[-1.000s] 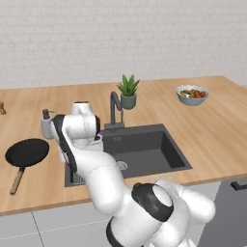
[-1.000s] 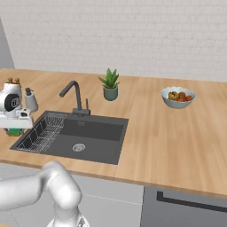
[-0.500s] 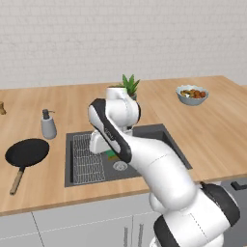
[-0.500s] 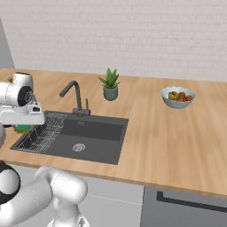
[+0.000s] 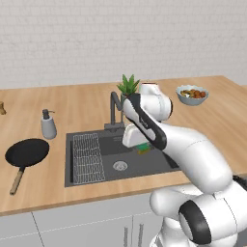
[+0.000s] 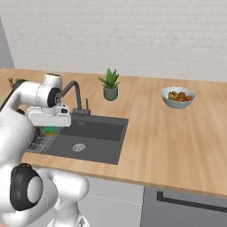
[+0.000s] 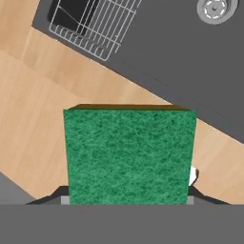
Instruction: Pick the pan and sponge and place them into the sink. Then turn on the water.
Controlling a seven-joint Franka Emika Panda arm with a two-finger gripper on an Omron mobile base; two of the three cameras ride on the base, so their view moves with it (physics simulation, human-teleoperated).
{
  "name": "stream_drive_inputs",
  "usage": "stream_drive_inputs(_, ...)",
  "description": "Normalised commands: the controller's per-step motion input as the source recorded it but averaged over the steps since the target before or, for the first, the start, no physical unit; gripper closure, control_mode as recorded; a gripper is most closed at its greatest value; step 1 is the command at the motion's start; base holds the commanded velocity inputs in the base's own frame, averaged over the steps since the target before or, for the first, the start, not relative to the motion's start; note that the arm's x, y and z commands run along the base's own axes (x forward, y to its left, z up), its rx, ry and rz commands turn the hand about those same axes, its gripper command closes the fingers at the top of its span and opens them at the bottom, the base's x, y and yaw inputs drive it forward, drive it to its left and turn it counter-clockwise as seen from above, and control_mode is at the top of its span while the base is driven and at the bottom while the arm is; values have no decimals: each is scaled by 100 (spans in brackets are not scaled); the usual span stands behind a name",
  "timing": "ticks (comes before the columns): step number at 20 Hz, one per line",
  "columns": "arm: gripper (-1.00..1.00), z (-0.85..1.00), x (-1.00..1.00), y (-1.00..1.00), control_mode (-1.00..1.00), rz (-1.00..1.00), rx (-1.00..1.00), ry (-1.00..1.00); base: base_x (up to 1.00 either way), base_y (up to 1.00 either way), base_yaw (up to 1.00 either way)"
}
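My gripper (image 5: 138, 143) is shut on the green sponge (image 5: 143, 148), which hangs high near the front edge of the dark grey sink (image 5: 144, 166), well in front of the faucet (image 5: 114, 108). From the other side, the gripper (image 6: 48, 123) holds the sponge (image 6: 50, 130) over the rack end of the sink (image 6: 99, 137). In the hand view the sponge (image 7: 129, 155) sits between the fingertips, with wooden counter behind it and the sink's floor (image 7: 181, 52), drain (image 7: 217, 8) and wire rack (image 7: 95, 24) further off. The black pan (image 5: 27, 152) lies on the counter left of the sink, its wooden handle toward the front edge. No water runs.
A grey soap dispenser (image 5: 48, 124) stands at the sink's back left corner. Behind the faucet is a potted plant (image 5: 128, 87), and a bowl of food (image 5: 192, 94) sits at the back right. Bare wooden counter (image 6: 177, 133) stretches right of the sink.
The arm has swung right, carrying the sponge from the counter left of the sink to above the basin. The pan has not moved.
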Motion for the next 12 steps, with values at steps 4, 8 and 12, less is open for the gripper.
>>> stream_drive_inputs(4,100,-43,78,-100,-100,-1,8,8,0,0,0)
stream_drive_inputs(8,100,-86,98,-68,-100,-2,6,4,0,0,0)
stream_drive_inputs(12,100,-93,100,-41,-100,0,0,4,0,0,0)
